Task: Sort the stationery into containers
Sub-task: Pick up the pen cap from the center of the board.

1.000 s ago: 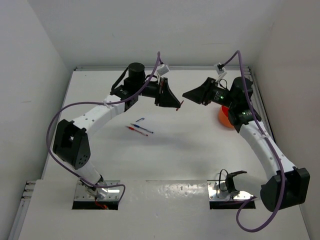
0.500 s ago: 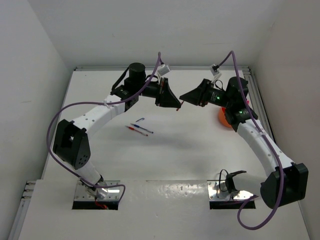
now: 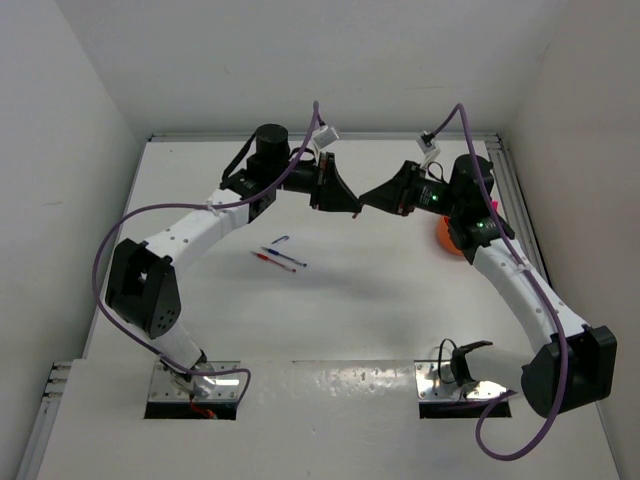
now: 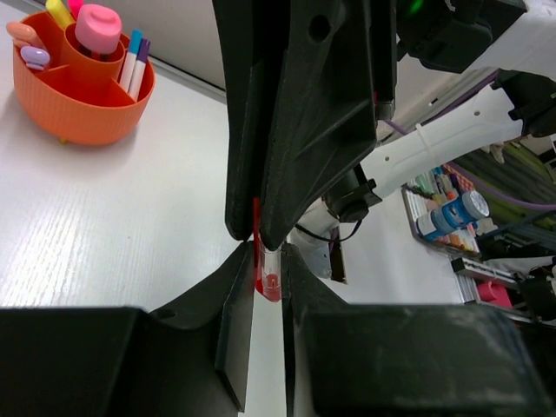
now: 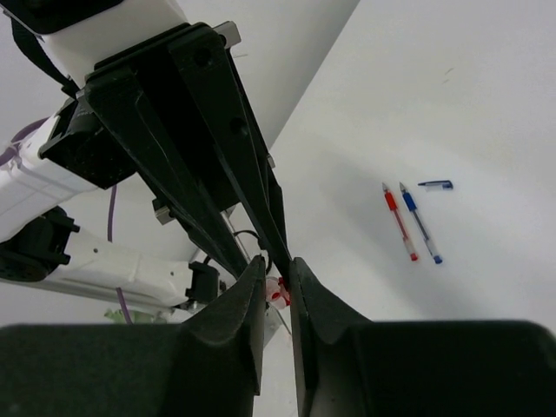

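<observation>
A red pen [image 4: 268,276] cap hangs in the air between both arms, above the back of the table. My left gripper [image 4: 267,252] is shut on one end of it. My right gripper [image 5: 277,265] faces it tip to tip and has its fingers closed round the cap's other end [image 5: 280,294]. From above, the left gripper [image 3: 355,210] and the right gripper [image 3: 366,199] meet at mid-table. The orange bowl [image 4: 87,117] stands right of them [image 3: 447,238] and holds a pink-capped bottle [image 4: 97,26], markers and pens. A red pen [image 5: 399,222] and a blue pen [image 5: 420,222] lie side by side on the table.
A small blue pen cap [image 5: 434,184] lies just beyond the two pens on the table [image 3: 280,239]. White walls enclose the table on the left, back and right. The right arm's forearm runs close past the bowl.
My right gripper has moved left to meet the left gripper and narrowed its jaws onto the held cap's free end. The left gripper has barely moved.
</observation>
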Robot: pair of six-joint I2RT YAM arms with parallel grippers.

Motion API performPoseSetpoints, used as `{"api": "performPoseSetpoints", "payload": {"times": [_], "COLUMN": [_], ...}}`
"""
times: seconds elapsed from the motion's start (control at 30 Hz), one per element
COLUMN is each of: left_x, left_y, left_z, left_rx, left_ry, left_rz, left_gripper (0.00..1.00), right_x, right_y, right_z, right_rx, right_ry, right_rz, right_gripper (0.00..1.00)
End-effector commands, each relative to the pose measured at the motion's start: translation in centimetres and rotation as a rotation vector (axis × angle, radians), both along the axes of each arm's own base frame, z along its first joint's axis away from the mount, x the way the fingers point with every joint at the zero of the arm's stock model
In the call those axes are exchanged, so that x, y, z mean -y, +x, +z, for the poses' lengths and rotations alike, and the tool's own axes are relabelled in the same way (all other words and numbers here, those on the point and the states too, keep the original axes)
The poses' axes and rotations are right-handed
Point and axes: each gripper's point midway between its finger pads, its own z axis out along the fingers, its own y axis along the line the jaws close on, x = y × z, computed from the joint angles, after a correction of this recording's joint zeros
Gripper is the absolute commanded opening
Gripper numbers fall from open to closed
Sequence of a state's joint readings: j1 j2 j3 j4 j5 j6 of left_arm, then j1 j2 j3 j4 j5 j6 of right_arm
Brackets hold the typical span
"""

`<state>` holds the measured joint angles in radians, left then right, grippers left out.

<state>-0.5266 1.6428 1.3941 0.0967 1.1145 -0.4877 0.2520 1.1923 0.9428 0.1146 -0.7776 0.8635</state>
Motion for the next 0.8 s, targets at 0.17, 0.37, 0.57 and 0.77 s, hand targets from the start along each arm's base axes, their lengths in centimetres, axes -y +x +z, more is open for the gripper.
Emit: {"api": "performPoseSetpoints", "payload": {"times": [0.17, 0.37, 0.57, 0.77], "left_x": [-0.1, -0.6, -2.3, -7.1], "left_y": [0.3, 2.3, 5.6, 7.8], "left_z": [2.4, 0.3, -1.5, -2.4], "left_rx": [0.045, 0.018, 0.173, 0.248], "left_ry": [-0.048, 0.057, 0.281, 0.424], "left_rz": [0.008, 0.150, 0.429, 0.587], "left_gripper": [0.45, 1.00, 1.00, 1.00], "right_x": [0.2, 0.5, 0.9, 1.6], "right_y": [-0.1, 0.3, 1.1, 1.4], "right_z": [1.3, 1.4, 1.0, 0.2], "right_rx": [0.084, 0.078, 0.056, 0.026], "right_ry": [-0.026, -0.040, -0.072, -0.130], "right_rz": [-0.019, -0.055, -0.095, -0.139], "right_gripper": [0.00, 0.00, 0.00, 0.00]}}
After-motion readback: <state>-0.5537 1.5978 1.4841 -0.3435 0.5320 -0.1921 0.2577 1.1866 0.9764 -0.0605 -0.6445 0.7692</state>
